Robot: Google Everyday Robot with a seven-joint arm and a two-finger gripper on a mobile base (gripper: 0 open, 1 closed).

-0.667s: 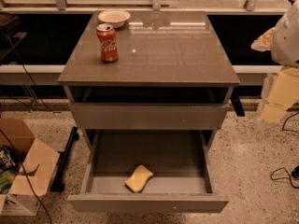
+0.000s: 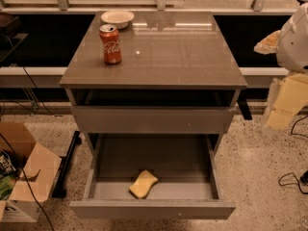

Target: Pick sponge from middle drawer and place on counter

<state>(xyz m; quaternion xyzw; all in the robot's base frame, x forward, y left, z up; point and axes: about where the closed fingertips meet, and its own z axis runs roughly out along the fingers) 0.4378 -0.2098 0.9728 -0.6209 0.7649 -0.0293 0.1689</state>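
Gleaming counter (image 2: 163,57) over speckled floor (image 2: 260,167), pincer (image 2: 281,112) beside its right edge.

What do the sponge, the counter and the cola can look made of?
The sponge looks like soft matte foam, with rounded wavy edges. The counter seems a hard polished slab, stone or laminate; it shows bright reflections. The cola can is likely painted metal, silvery at the rim. The gripper hangs right of the counter.

Getting only a blurred hand (image 2: 283,105) at the right edge, beside the table (image 2: 192,57), and cropping the arm (image 2: 294,37) above it. Losing the back of the middle drawer (image 2: 154,209) under the upper drawer front (image 2: 151,119). Cropping the cardboard box (image 2: 30,173) at the left edge; failing to read the print (image 2: 6,165) inside it.
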